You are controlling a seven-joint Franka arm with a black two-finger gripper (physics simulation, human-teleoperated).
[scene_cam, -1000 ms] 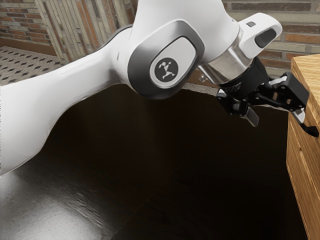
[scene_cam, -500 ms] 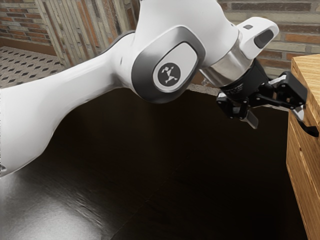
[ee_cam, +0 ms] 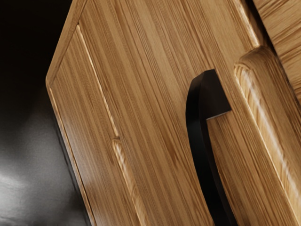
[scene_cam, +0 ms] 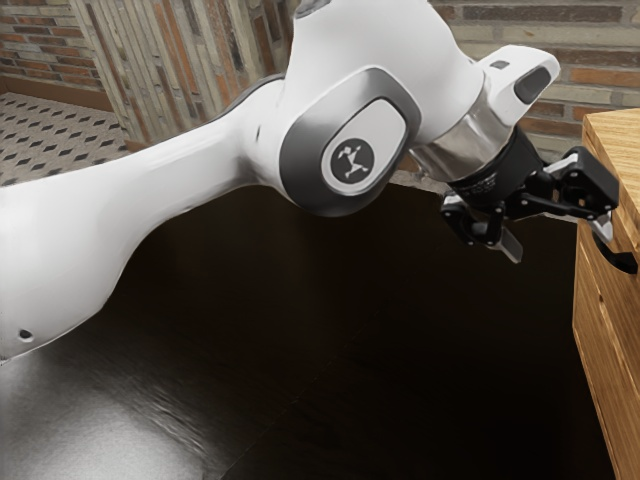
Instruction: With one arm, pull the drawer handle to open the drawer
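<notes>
item: gripper (scene_cam: 557, 238), black, two-finger. fingers spread apart, clamped on nothing; one tip close to the cabinet face just above the handle (scene_cam: 622, 263), probably lining up to straddle it.
item: wooden cabinet (scene_cam: 603, 340), at the exterior view's right edge.
item: handle, a black curved bar standing proud of the drawer front (ee_cam: 141, 117), so fingers can hook behind it. the drawer looks unopened.

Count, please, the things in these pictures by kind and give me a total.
Light brown wooden drawer cabinet: 1
Black curved drawer handle: 1
Black two-finger gripper: 1
Dark glossy table: 1
Total: 4
</notes>
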